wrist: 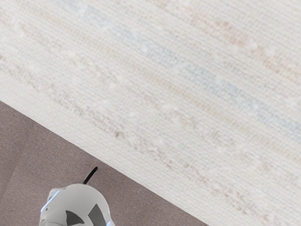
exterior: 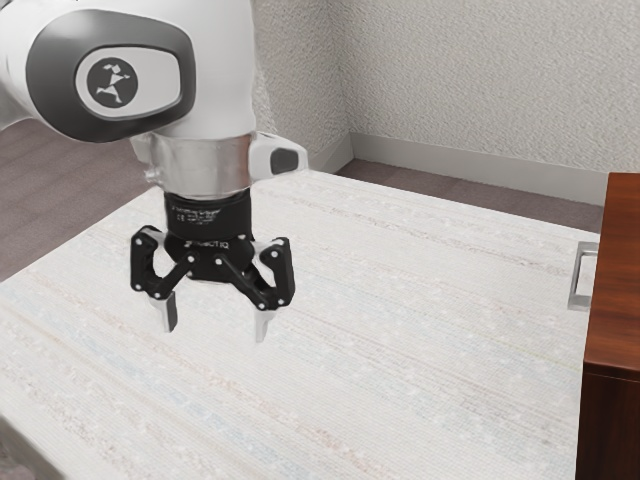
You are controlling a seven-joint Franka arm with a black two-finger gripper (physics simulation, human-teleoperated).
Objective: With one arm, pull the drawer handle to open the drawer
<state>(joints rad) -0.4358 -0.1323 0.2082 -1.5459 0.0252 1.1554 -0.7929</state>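
A dark brown wooden drawer cabinet stands at the exterior view's right edge. Its grey metal handle sticks out of the front toward the arm. My black gripper hangs over the pale tabletop at the exterior view's left, well away from the handle. Its fingers point down and stand wide apart, open, with nothing between them. In the wrist view the pale tabletop lies under my hand, and its edge runs diagonally above the brown floor.
The robot's white base sits on the floor just past the table's edge. A textured white wall with a baseboard runs behind the table. A broad stretch of tabletop lies between the gripper and the cabinet.
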